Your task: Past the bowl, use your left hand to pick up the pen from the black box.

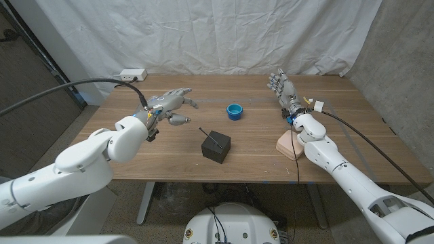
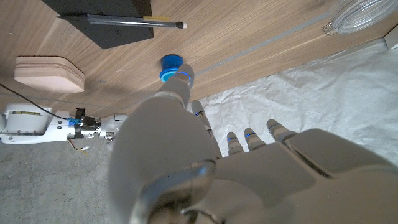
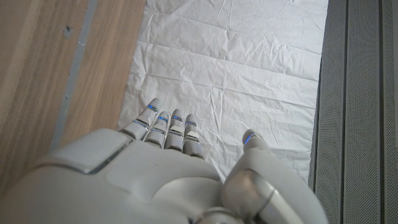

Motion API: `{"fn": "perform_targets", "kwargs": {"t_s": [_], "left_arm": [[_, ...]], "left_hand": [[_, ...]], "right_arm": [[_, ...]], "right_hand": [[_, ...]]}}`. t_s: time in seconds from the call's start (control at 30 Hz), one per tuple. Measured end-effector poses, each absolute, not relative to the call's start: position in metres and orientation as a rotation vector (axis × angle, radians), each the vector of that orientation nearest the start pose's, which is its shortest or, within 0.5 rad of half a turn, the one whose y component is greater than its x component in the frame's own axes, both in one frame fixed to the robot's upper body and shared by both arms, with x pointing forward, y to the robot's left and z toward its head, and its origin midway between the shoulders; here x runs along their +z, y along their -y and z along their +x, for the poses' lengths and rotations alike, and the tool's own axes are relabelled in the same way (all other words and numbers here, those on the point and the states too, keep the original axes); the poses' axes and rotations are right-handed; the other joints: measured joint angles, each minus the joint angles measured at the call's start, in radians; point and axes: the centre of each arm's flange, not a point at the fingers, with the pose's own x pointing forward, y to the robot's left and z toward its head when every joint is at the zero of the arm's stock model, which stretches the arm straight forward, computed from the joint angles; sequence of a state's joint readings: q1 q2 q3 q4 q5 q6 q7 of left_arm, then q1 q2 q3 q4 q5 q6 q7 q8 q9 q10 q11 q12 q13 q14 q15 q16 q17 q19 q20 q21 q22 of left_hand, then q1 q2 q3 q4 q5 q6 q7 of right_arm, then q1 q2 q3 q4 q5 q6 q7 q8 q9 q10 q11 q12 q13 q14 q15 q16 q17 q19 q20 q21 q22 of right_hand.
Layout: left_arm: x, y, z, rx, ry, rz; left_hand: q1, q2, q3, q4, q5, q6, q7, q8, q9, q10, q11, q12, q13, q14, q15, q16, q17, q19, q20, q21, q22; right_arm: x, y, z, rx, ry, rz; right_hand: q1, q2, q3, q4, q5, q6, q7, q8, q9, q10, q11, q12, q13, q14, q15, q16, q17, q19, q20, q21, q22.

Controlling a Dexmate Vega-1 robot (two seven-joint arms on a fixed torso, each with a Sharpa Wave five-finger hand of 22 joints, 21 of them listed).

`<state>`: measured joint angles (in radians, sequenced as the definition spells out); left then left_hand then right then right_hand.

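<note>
So the pen (image 1: 211,137) is lying across the top of the black box (image 1: 216,147), one end sticking out past the box edge toward the left hand (image 1: 171,104). That hand hangs above the table with fingers spread and nothing in them, well apart from the pen, which sits off to its right and nearer the robot. The left wrist view shows the same pen (image 2: 135,22) on the box (image 2: 102,22).

Surface is a wooden table (image 1: 258,163), with a wrinkled white sheet (image 1: 203,34) hung behind it and grey wall panels off to the sides.

Other stuff: the small blue bowl (image 1: 234,110) is to the right of the left hand, beyond the box, roughly between the two hands. The right hand (image 1: 284,90) is up at the far side with fingers apart and straight, holding nothing, its wrist above a tan block (image 1: 290,144). There's a white power strip (image 1: 132,75) at the back table edge, beyond the left hand. Nothing sits directly between the left hand and the pen.
</note>
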<state>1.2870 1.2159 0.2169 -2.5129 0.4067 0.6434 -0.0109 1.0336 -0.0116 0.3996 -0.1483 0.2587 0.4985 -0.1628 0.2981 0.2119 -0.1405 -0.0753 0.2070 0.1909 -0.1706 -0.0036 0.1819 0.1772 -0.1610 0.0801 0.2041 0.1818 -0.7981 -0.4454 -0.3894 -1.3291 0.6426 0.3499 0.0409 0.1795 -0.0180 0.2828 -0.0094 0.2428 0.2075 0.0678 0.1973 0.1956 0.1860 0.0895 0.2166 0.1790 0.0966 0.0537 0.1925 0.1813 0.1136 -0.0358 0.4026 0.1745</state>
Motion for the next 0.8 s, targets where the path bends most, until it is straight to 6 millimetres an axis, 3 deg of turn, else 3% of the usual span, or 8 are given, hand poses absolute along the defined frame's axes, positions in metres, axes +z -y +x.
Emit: {"fn": "perform_targets", "kwargs": {"t_s": [0.2, 0.23, 0.57, 0.8], "left_arm": [[0.025, -0.241, 0.431, 0.082, 0.524, 1.486], [0.027, -0.232, 0.424, 0.063, 0.543, 1.513], [0.029, -0.224, 0.426, 0.049, 0.522, 1.572], [0.029, -0.218, 0.429, 0.030, 0.507, 1.607]], "left_hand": [[0.009, -0.001, -0.004, 0.002, 0.000, -0.002, -0.002, -0.004, 0.000, -0.005, -0.005, 0.000, 0.000, 0.000, 0.000, 0.000, 0.000, -0.004, -0.004, 0.000, 0.000], [0.009, -0.001, -0.004, 0.002, 0.000, -0.004, -0.004, -0.007, 0.000, -0.005, -0.005, 0.000, 0.000, 0.000, 0.000, 0.000, 0.000, -0.004, -0.004, 0.000, 0.000], [0.021, 0.003, -0.011, 0.000, 0.000, 0.002, -0.010, -0.008, 0.000, -0.005, -0.005, 0.000, 0.000, -0.006, -0.007, 0.000, 0.000, -0.004, -0.004, 0.000, 0.000], [0.030, 0.004, -0.011, 0.000, 0.000, 0.011, -0.036, -0.008, 0.000, 0.002, -0.013, 0.000, 0.000, -0.001, -0.011, 0.000, 0.000, -0.004, -0.004, 0.000, 0.000]], "right_arm": [[0.013, 0.250, 0.643, 0.275, 0.717, 0.086], [0.014, 0.251, 0.643, 0.279, 0.720, 0.088], [0.019, 0.254, 0.640, 0.278, 0.717, 0.096], [0.020, 0.256, 0.638, 0.276, 0.715, 0.104]], "right_hand": [[0.000, 0.000, 0.000, 0.000, 0.000, 0.005, -0.005, 0.000, 0.000, 0.000, 0.000, 0.000, 0.000, 0.000, 0.000, 0.000, 0.000, 0.000, 0.000, -0.008, 0.000], [0.005, 0.005, 0.000, 0.000, 0.000, 0.005, -0.005, 0.000, 0.000, 0.000, 0.000, 0.000, 0.000, 0.000, 0.000, 0.000, 0.000, 0.000, 0.000, -0.008, 0.000], [0.005, 0.005, -0.003, -0.003, 0.000, 0.005, -0.005, 0.000, 0.000, 0.007, 0.000, 0.000, 0.000, 0.000, 0.000, 0.000, 0.000, 0.000, 0.000, -0.008, 0.000], [0.005, 0.005, -0.003, -0.003, 0.000, 0.005, -0.005, 0.000, 0.000, 0.007, 0.000, 0.000, 0.000, 0.000, 0.000, 0.000, 0.000, 0.000, 0.000, -0.014, 0.000]]}}
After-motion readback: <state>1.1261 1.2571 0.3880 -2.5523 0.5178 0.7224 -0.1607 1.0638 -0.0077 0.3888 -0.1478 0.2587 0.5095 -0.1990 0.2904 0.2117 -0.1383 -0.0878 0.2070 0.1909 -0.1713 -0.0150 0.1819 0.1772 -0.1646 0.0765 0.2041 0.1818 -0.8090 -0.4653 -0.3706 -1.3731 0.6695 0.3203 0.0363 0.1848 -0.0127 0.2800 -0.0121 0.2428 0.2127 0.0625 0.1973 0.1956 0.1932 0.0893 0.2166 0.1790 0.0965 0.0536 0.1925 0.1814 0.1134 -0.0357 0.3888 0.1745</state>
